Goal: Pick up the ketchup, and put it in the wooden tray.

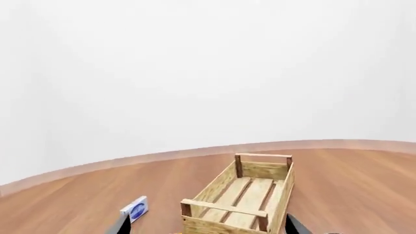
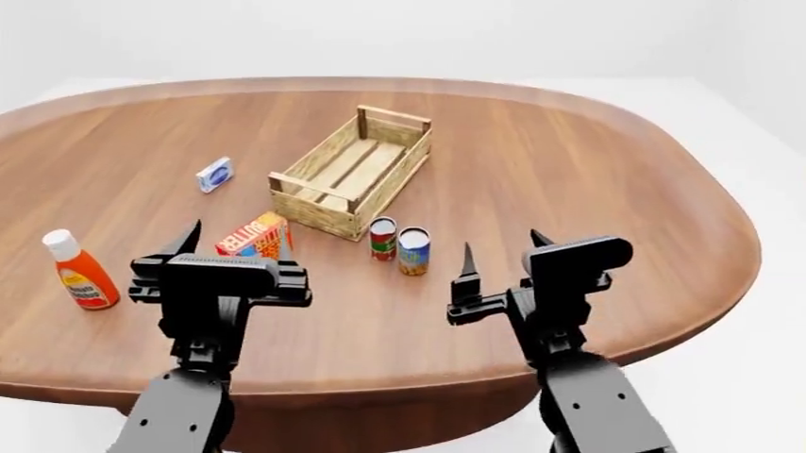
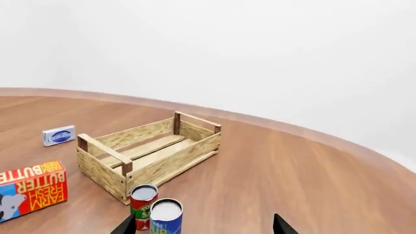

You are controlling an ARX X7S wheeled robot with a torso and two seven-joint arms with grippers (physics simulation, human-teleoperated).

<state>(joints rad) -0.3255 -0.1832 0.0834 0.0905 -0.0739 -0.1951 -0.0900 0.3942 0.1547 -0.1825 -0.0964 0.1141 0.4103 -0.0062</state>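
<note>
The ketchup (image 2: 79, 272) stands upright at the far left of my head view, low on the table (image 2: 605, 170) — an orange-red squeeze bottle with a white cap and a yellow-white label whose print is too small to read. It is well apart from the wooden tray (image 2: 353, 173), which sits above centre in that view: a light slatted crate with corner posts and gaps between the bottom slats, nothing inside it.

My left gripper (image 2: 237, 248) hovers to the right of the bottle with its fingers spread apart, gripping nothing. My right gripper (image 2: 503, 253) hangs at lower right of centre, likewise apart and empty.

Between my left gripper and the tray lies a red-and-yellow butter box (image 2: 256, 236); in the right wrist view its side reads "FARM FRESH BUTTER". Just right of it, two small cans stand touching or nearly so — a red-labelled can (image 2: 383, 238) and a blue-labelled can (image 2: 413, 250) — close to the tray's near corner. A small white-and-blue packet (image 2: 214, 175) lies left of the tray; its writing is unreadable.
</note>
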